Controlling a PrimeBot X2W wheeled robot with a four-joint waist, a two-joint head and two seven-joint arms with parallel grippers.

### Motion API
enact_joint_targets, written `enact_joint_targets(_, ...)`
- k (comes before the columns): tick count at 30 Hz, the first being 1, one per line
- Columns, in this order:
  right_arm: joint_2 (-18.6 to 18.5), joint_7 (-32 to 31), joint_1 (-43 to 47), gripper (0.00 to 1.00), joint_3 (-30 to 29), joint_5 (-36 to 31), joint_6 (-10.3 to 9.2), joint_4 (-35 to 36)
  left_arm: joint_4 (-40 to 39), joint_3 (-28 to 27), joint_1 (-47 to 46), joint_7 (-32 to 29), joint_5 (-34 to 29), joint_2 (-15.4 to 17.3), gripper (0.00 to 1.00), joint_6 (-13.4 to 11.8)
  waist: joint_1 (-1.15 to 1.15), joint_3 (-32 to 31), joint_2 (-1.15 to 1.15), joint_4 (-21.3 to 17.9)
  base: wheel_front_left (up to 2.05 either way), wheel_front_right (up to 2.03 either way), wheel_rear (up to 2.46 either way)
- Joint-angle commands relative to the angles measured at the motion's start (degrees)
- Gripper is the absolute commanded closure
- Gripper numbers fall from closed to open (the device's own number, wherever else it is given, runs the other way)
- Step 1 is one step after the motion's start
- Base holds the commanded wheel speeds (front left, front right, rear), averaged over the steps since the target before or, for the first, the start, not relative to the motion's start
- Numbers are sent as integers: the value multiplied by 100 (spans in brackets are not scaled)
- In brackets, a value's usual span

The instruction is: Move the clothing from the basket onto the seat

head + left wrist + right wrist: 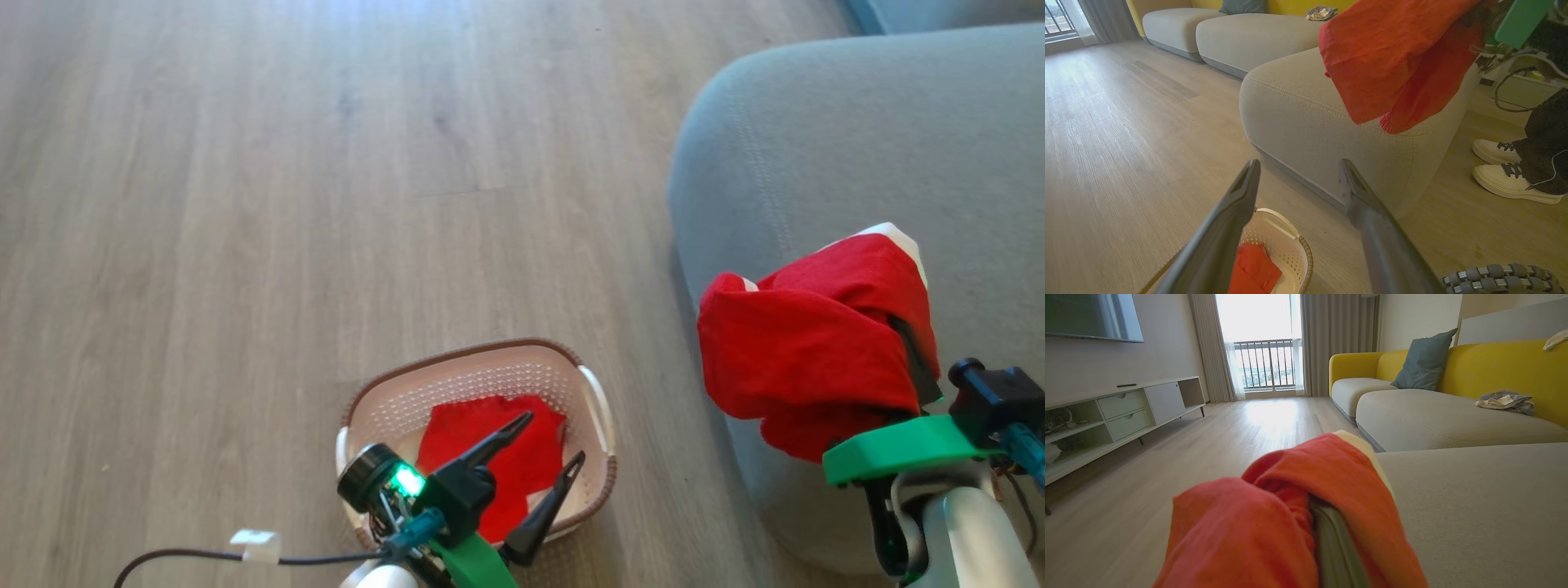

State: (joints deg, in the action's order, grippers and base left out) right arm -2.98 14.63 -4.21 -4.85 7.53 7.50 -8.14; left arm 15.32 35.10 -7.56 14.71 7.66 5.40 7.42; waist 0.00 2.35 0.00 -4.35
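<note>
Right gripper at lower right of head view: fingers pressed together, bunched red garment draped over them. One dark finger shows through the folds, so I judge it pinched; the contact point itself is buried in cloth. The garment hangs over the near edge of the grey seat; in the left wrist view its lower hem dangles close above the cushion, can't tell if touching.

Left gripper at bottom centre: fingers spread wide, nothing in them, hovering above the basket on the floor. Second garment lies flat inside the basket.

Handling guess: light, limp, non-slippery fabric that sags and trails. Best to pinch a raised fold or edge near its middle and lift high to clear the rim.

Hidden: right fingertips, white tag partly covered, basket's near side behind the left gripper. Person's shoes at right edge of left wrist view, cut off above.
</note>
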Motion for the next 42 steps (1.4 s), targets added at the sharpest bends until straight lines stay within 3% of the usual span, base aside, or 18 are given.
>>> enact_joint_targets(1, 10, 37, -241, 100, 135, -28, -1, 246, -217, -268, -238, 29, 16, -5, 0, 6, 0, 45, 0, -235, 0, 0, 0)
enact_joint_targets(26, 10, 37, -271, 100, 252, 340, -1, 524, -496, -492, -601, 29, -152, 198, 0, 7, 0, 620, 0, -2587, 0, 0, 0)
enact_joint_targets(42, 11, 37, -51, 100, -407, 687, -1, 868, -310, -37, -1051, 29, 31, 207, 0, 7, 0, 813, 0, -2680, 0, 0, 0)
